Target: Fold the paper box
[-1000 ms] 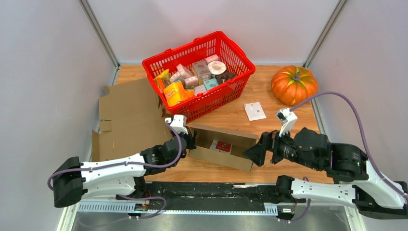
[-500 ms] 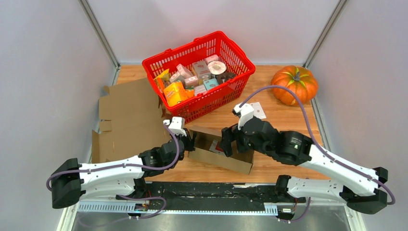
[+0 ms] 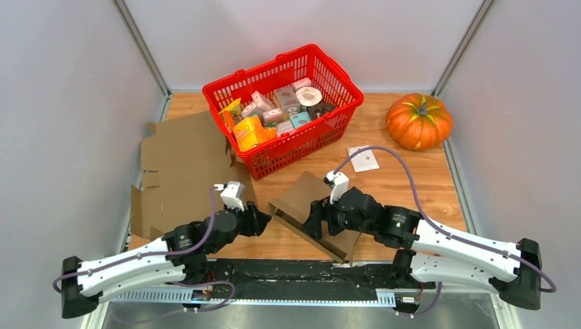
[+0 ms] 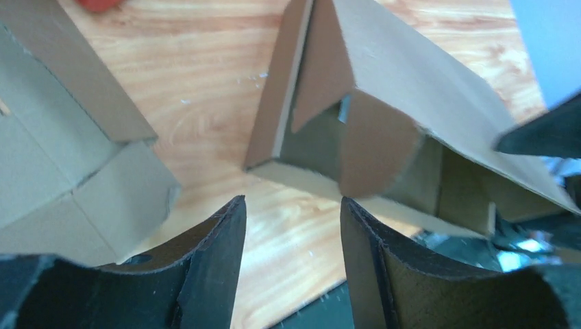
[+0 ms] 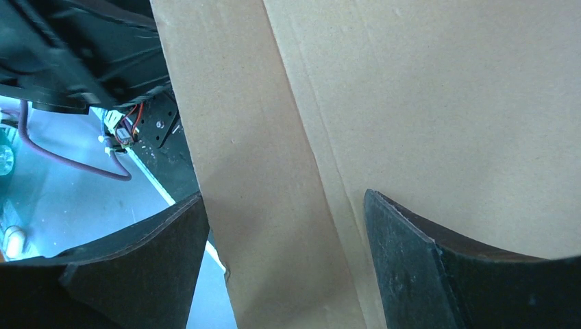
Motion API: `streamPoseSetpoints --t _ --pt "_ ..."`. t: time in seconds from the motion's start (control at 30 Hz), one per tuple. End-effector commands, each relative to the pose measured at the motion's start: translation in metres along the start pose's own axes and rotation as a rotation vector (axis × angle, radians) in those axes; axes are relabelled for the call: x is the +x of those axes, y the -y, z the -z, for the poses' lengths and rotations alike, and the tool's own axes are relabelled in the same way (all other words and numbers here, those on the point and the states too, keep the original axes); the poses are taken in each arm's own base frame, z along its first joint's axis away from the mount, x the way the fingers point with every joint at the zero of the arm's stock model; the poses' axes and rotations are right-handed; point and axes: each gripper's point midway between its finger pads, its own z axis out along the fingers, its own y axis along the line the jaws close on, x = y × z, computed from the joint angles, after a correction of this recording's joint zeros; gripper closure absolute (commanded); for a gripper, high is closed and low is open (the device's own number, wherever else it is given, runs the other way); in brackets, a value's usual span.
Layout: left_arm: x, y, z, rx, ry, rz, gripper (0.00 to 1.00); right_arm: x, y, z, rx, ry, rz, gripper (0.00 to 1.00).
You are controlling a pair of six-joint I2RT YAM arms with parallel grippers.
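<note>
Top external: box (image 3: pixel 301 195) sits flat on its base, lid partly folded over, near-middle of the table (image 3: pixel 425 185). Left gripper (image 3: pixel 260 221) is open and empty, just beside the box. Right gripper (image 3: pixel 316 219) is open, astride a box panel. Judged mid-fold; next, press the box flat.

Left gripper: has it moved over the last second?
Yes. The left gripper has backed off toward the near table edge, away from the red basket, leaving the paper box.

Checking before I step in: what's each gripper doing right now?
Left gripper: open, empty, just short of the paper box.
Right gripper: open, box cardboard right at its fingers, not clamped.
</note>
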Motion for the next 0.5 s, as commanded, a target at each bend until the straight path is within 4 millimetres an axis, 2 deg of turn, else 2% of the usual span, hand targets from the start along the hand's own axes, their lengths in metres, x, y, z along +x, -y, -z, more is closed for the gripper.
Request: streamPoseSetpoints --t 0.0,0.1,0.17,0.23,0.27,0.3,0.33,0.37,0.4,0.43,0.47 --pt "0.011 0.003 0.053 0.053 -0.184 0.115 0.39 -0.011 -0.022 -0.006 -0.120 0.067 -0.059 0.16" --pt "-0.006 0.000 0.081 0.078 -0.161 0.169 0.42 -0.001 -0.018 -0.013 -0.119 0.044 -0.061 0.15" --pt "-0.020 0.004 0.092 0.121 -0.126 0.158 0.43 0.011 -0.013 -0.020 -0.110 0.016 -0.066 0.14" --pt "-0.041 0.021 0.097 0.185 -0.080 0.151 0.44 0.018 -0.017 -0.022 -0.138 -0.016 -0.075 0.13" --pt "-0.042 0.026 0.092 0.175 -0.092 0.106 0.45 0.024 -0.014 -0.024 -0.132 -0.033 -0.077 0.13" --pt "-0.058 0.041 0.092 0.216 -0.061 0.108 0.45 0.027 -0.011 -0.024 -0.124 -0.043 -0.079 0.12" --pt "-0.063 0.050 0.088 0.224 -0.059 0.085 0.47 0.031 -0.009 -0.025 -0.117 -0.051 -0.087 0.12" --pt "-0.057 0.054 0.074 0.191 -0.099 0.027 0.48 0.033 -0.008 -0.024 -0.116 -0.055 -0.090 0.12" --pt "-0.071 0.072 0.070 0.227 -0.075 0.024 0.49 0.039 -0.001 -0.024 -0.091 -0.072 -0.095 0.12" --pt "-0.072 0.081 0.062 0.234 -0.081 0.002 0.51 0.042 0.002 -0.024 -0.076 -0.080 -0.110 0.12" --pt "-0.058 0.089 0.043 0.218 -0.145 -0.057 0.53 0.042 0.005 -0.022 -0.057 -0.081 -0.117 0.12"
